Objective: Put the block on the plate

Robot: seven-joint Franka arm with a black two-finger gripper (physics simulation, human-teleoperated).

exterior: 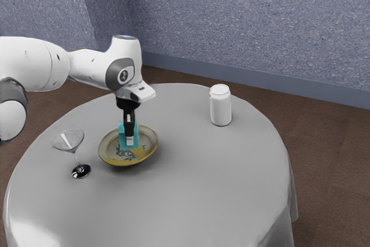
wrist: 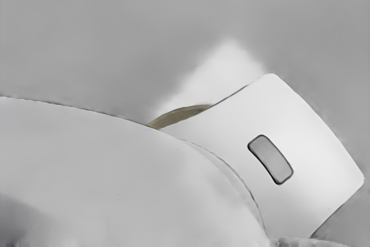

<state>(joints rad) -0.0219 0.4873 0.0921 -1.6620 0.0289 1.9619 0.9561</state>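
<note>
In the exterior view my gripper points down over the plate, shut on the teal block. One finger lies across the block's near face; the far finger is hidden behind the block. The block is upright within the plate's outline, low over its patterned middle; whether its underside touches the plate cannot be told. The round plate, with a yellow-brown rim, is on the grey table. A sliver of the plate's rim shows past white arm parts in the wrist view.
A martini glass stands close to the plate, toward the exterior view's left. A white can stands farther off toward the exterior view's right. The round table has a grey cloth hanging over its edge.
</note>
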